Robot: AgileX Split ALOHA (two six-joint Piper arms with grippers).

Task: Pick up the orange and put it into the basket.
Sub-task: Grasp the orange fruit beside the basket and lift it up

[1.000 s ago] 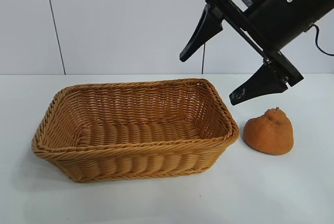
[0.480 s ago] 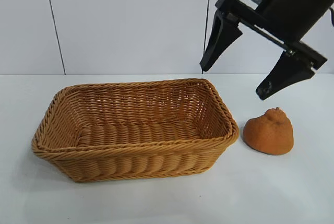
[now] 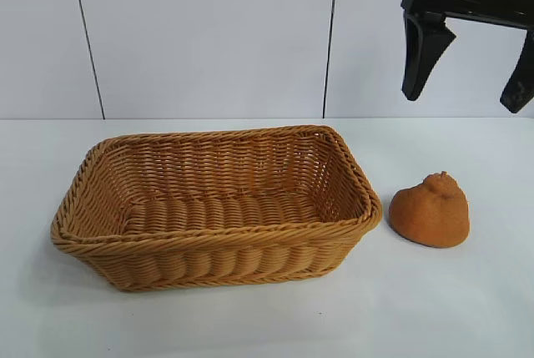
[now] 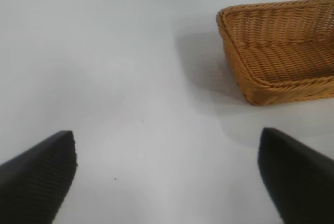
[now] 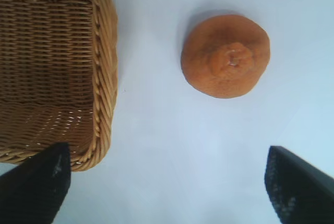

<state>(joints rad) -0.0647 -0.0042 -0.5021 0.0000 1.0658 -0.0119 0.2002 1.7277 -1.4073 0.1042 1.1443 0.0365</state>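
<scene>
The orange (image 3: 430,210), dull orange-brown with a knobbly top, lies on the white table just right of the basket (image 3: 213,243). The tan wicker basket is empty. My right gripper (image 3: 463,91) hangs open and empty high above the orange, at the back right. In the right wrist view the orange (image 5: 225,55) lies beyond the open gripper (image 5: 169,179), and the basket (image 5: 104,78) stands beside it. My left gripper (image 4: 168,169) is open and empty over bare table in the left wrist view, away from the basket's end (image 4: 235,62). It is out of the exterior view.
The white table (image 3: 467,308) runs back to a grey panelled wall (image 3: 209,32). Bare table lies in front of the basket and around the orange.
My right gripper has risen and swung right, from above the basket's right end to high over the orange, and turned to point nearly straight down. The orange and basket have not moved.
</scene>
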